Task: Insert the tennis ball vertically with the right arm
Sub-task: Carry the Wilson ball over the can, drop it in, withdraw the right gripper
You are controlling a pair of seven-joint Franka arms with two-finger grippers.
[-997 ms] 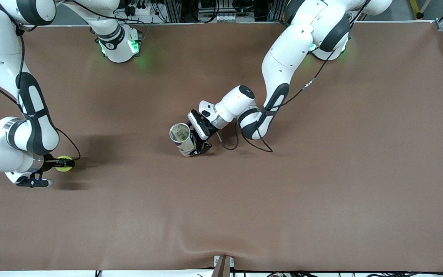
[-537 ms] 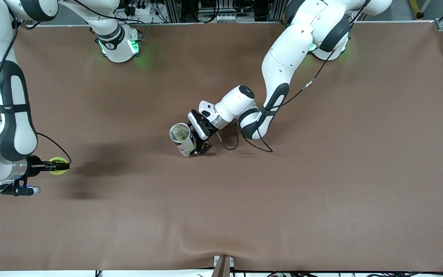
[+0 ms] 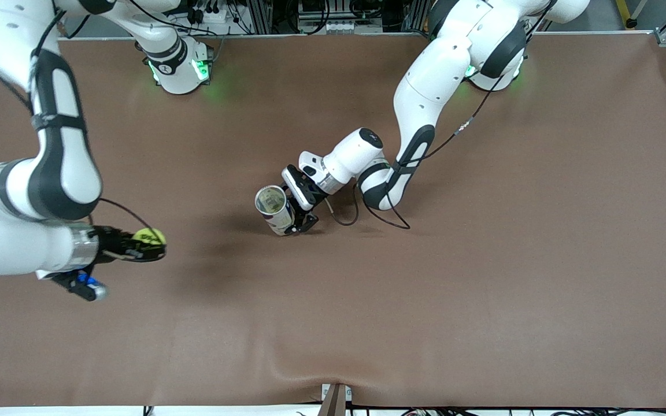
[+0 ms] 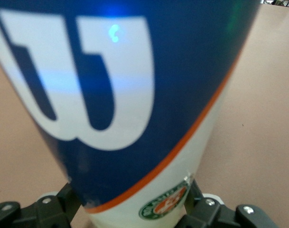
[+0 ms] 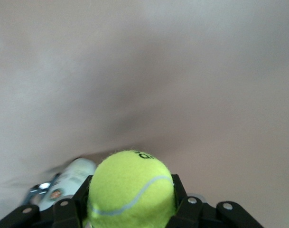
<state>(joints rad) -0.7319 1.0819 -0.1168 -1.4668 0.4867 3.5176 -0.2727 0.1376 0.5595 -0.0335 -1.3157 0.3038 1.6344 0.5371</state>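
A yellow-green tennis ball [image 3: 149, 236] sits between the black fingers of my right gripper [image 3: 151, 245], which is shut on it. That gripper is up over the bare brown table, between the right arm's end and the can. In the right wrist view the tennis ball [image 5: 131, 187] fills the right gripper [image 5: 131, 205], with the can [image 5: 68, 181] small past it. A white and blue ball can [image 3: 274, 209] stands near the table's middle with its open mouth up and tilted. My left gripper [image 3: 293, 219] is shut on its lower part. The can [image 4: 135, 95] fills the left wrist view above the left gripper [image 4: 135, 216].
The brown mat [image 3: 425, 300] covers the whole table. Both arm bases [image 3: 180, 69] stand along the edge farthest from the front camera. A black cable [image 3: 393, 218] loops on the mat beside the left arm. A small bracket [image 3: 336, 397] sits at the nearest edge.
My right arm has swung the tennis ball away from the right arm's end of the table toward the can, its wrist turning. The left arm and can have not moved.
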